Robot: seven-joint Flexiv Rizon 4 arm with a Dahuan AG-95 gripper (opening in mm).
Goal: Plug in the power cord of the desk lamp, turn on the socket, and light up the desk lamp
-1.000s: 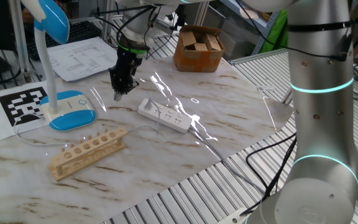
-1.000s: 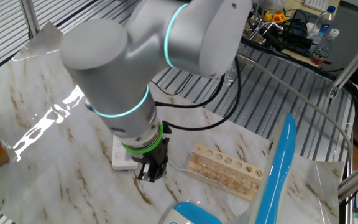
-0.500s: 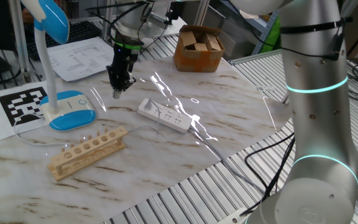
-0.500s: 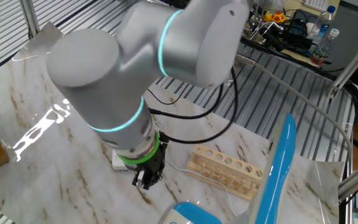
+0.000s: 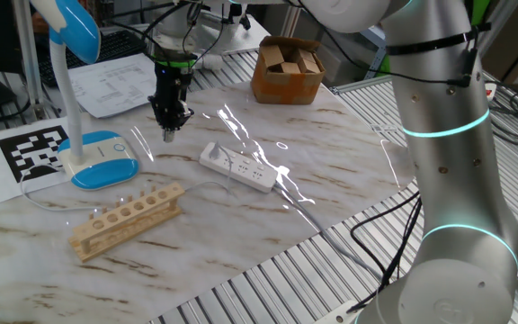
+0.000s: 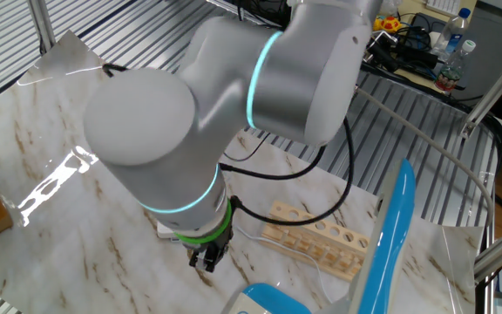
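The desk lamp stands at the left, with its blue-topped base (image 5: 102,160) on the marble table and its blue head (image 5: 72,25) high above. In the other fixed view only the head (image 6: 389,228) and a sliver of the base show. The white socket strip (image 5: 236,167) lies mid-table, mostly hidden behind the arm in the other view (image 6: 169,228). The thin power cord (image 5: 32,196) loops from the base and passes by the rack (image 6: 249,234). My gripper (image 5: 169,133) (image 6: 206,260) hangs well above the table between lamp base and socket, fingers together. A pale bit shows at the tips; I cannot tell if it is the plug.
A wooden rack with round holes (image 5: 126,219) (image 6: 321,242) lies in front of the lamp. A cardboard box (image 5: 286,68) stands at the back, papers (image 5: 115,83) behind the gripper, a black-and-white marker sheet (image 5: 32,149) at the left. Ribbed metal surrounds the marble slab.
The arm has swung and the gripper has turned slightly, staying nearly in place. The fingers stay together. Lamp, socket and rack have not moved.
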